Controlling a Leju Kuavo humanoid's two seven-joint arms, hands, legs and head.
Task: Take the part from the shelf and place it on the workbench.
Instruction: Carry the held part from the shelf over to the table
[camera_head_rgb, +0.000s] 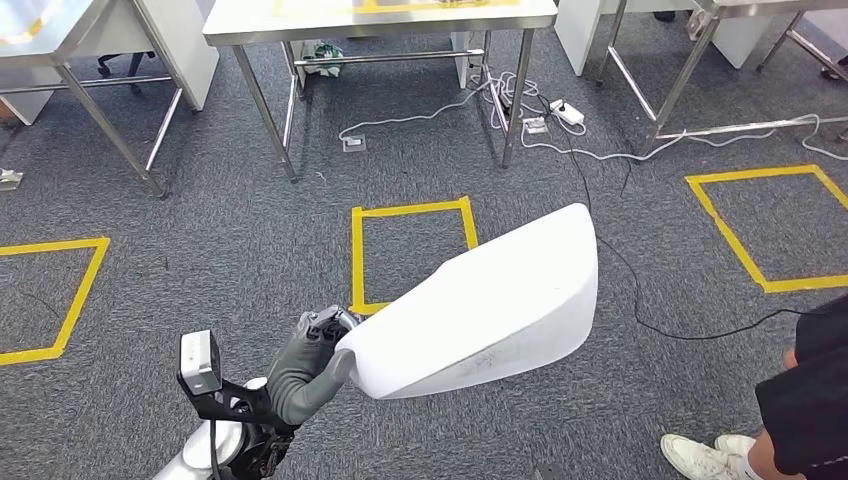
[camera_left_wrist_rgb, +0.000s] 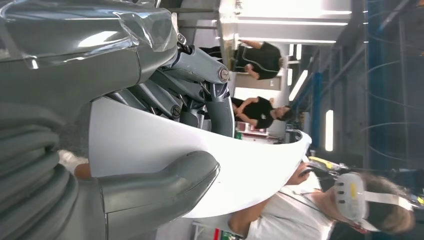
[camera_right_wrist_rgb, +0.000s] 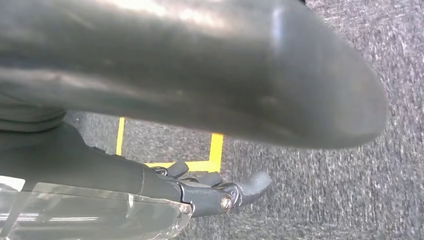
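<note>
The part (camera_head_rgb: 490, 310) is a large white curved shell, held tilted above the grey carpet in the head view. My left hand (camera_head_rgb: 318, 345) grips its near left edge, coming up from below. In the left wrist view the thick grey thumb (camera_left_wrist_rgb: 165, 185) presses on one face of the white part (camera_left_wrist_rgb: 210, 160) and the darker fingers (camera_left_wrist_rgb: 200, 90) wrap the other face. Low over the carpet, my right hand (camera_right_wrist_rgb: 215, 192) has its fingers stretched out and nothing in them. A steel workbench (camera_head_rgb: 380, 22) with yellow tape on its top stands straight ahead at the far side.
More steel tables (camera_head_rgb: 60, 40) stand at the far left and right. Yellow tape squares (camera_head_rgb: 410, 250) mark the carpet. Cables and a power strip (camera_head_rgb: 565, 112) lie under the workbench. A person (camera_head_rgb: 790, 410) in white shoes stands at the near right; other people show behind the part.
</note>
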